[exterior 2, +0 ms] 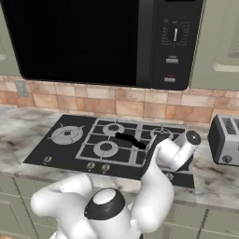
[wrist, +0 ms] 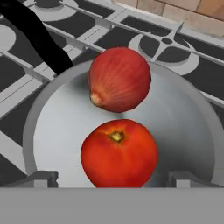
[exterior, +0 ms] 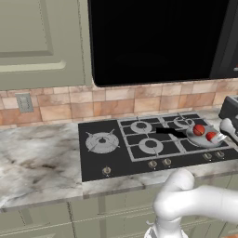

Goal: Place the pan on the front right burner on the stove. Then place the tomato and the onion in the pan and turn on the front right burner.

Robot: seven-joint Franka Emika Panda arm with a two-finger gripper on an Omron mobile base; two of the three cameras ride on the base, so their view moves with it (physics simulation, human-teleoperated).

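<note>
the bench (exterior: 37, 162) is pale marbled stone over grey-green cabinet fronts, with a backsplash of tan and terracotta tiles (exterior: 69, 104) and a grey wall socket (exterior: 24, 102) set in it. above hangs a black microwave (exterior 2: 93, 42) with its control panel on the right. the stove (exterior: 107, 158) is let into the bench, knobs along its near edge. the pan (wrist: 183, 127) sits on the front right burner at the stove's right end, its black handle (exterior: 168, 131) pointing left over the grates. inside it lie the tomato (wrist: 119, 153) and the onion (wrist: 119, 79), close to each other. the gripper (wrist: 113, 178) hovers just over the tomato, its fingers (wrist: 41, 178) spread wide to either side and holding nothing. a grey toaster (exterior 2: 225, 140) stands on the bench right of the stove.
</note>
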